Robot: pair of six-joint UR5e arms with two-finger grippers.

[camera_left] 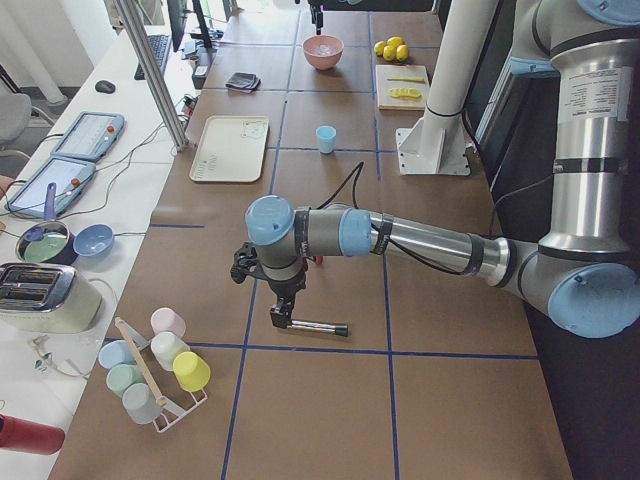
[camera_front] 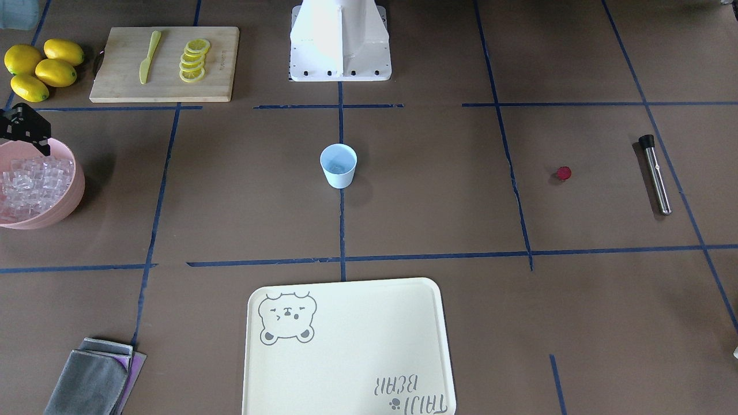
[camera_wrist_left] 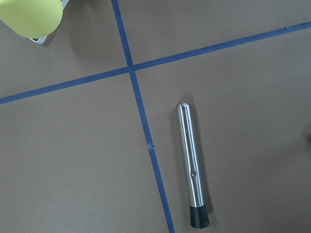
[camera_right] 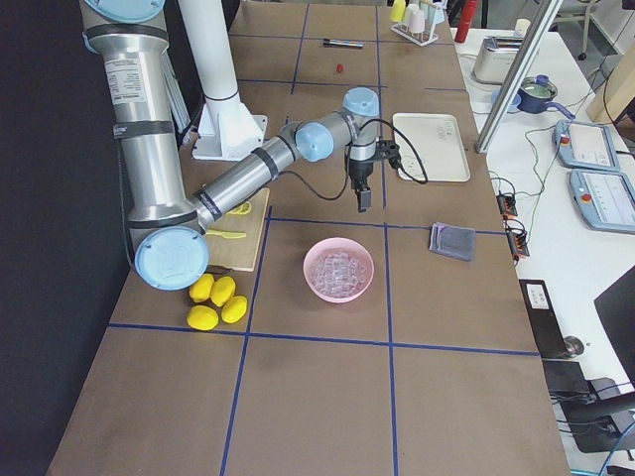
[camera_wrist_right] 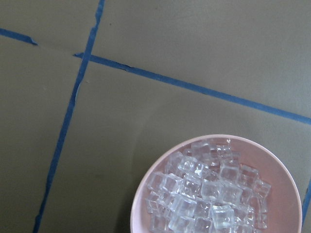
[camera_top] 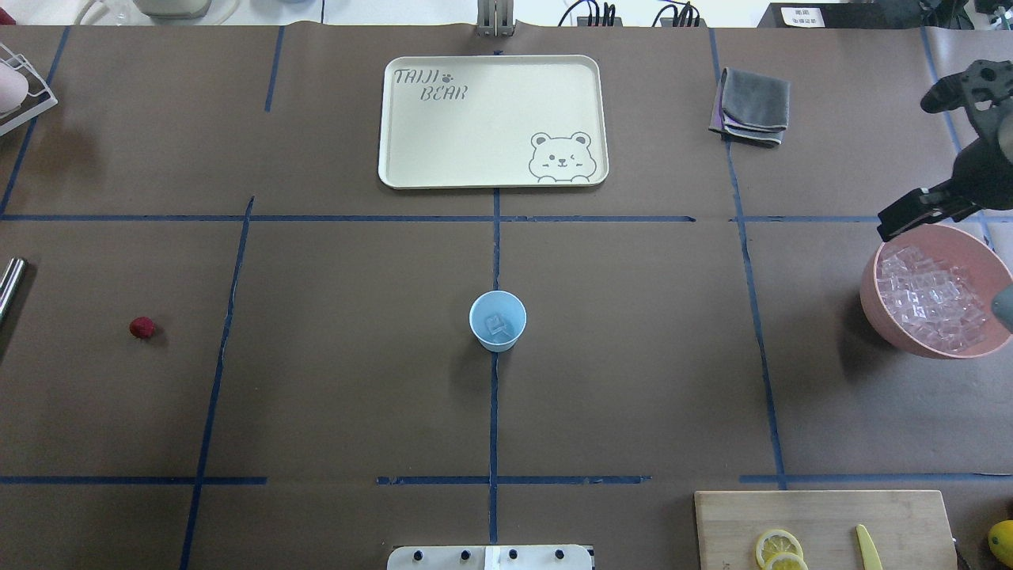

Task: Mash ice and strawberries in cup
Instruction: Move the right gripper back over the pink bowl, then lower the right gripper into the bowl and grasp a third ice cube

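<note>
The pale-blue cup [camera_front: 338, 165] [camera_top: 497, 321] stands upright at the table's middle with one clear cube in its bottom. More ice [camera_top: 932, 296] [camera_wrist_right: 204, 194] is piled in a pink bowl [camera_front: 72, 199]. The strawberry [camera_front: 564, 173] [camera_top: 142, 327] lies alone on the table. My right gripper [camera_top: 894, 224] [camera_front: 40, 147] hangs over the bowl's far rim; it is open. My left gripper [camera_left: 282, 312] hovers just above a steel muddler [camera_wrist_left: 192, 165] [camera_front: 655, 173], seen only in the side view, and is open.
A cream tray [camera_top: 388, 119] sits beyond the cup. A cutting board [camera_front: 127, 80] holds lemon slices and a yellow knife, with whole lemons [camera_front: 43, 69] beside it. A grey cloth [camera_top: 756, 107] lies near the tray. A rack of coloured cups [camera_left: 160, 365] stands past the muddler.
</note>
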